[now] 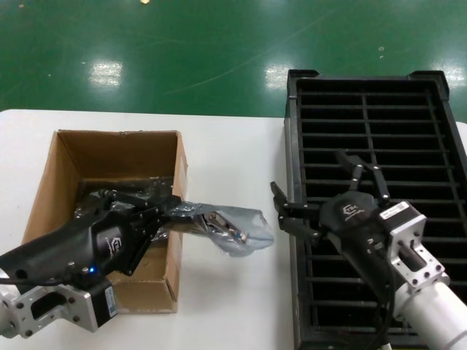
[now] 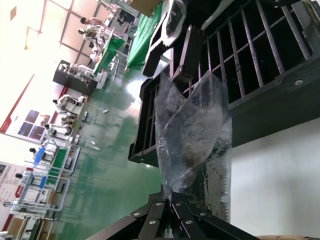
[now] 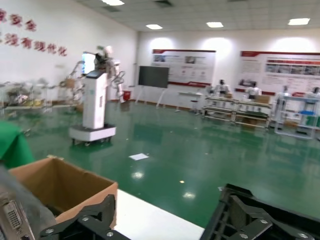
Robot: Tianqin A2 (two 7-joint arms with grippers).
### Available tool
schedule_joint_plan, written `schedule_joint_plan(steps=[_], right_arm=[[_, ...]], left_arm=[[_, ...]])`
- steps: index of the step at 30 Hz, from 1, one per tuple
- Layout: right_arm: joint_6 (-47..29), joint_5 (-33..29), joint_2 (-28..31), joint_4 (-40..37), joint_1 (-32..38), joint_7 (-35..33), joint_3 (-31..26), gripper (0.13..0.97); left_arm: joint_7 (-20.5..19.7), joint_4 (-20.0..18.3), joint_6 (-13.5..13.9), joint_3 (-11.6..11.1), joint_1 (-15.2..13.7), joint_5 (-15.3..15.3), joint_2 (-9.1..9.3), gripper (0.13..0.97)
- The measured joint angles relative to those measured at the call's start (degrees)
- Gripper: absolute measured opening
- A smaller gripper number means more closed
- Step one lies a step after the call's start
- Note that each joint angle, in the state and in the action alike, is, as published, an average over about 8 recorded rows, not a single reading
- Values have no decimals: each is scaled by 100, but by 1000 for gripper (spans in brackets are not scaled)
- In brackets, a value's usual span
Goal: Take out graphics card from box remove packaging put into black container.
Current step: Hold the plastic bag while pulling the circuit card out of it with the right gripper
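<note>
On the left we see the box sitting open on the white table, with dark crinkly bundles lying inside it. Our left hand reaches across the box's right wall, its fingers pinched together on one end of the packaging. The bag juts out over the table to the right of the box, raised and roughly level, between the box and the black container. Through the translucent plastic we make out the graphics card, its metal end bracket showing a port near the bag's far end. In the left wrist view the bag stretches away from the fingertips toward the crate's slots. Further right, our right hand hovers over the black container's left edge, its fingers spread apart, pointing to the back left and just short of the bag. The container's slotted dividers run in two columns.
</note>
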Motion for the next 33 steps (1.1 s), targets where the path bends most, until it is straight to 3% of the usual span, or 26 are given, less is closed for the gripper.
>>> schedule_joint_plan(steps=[8,13,24,33], right_arm=[[938,1439,756,-2,834,-856,-1440,730],[1482,2151,987,84,981,-1378,-1742,631],[1572,2479,1501,746,363,-1860,-1676,381],[1119,2600,2057,1159,531,-2050,-2200,236]], left_arm=[[0,0,0,0,0,0,0,140],[0,0,0,0,0,0,0,140],[0,0,0,0,0,0,0,140],[0,0,0,0,0,0,0,140]])
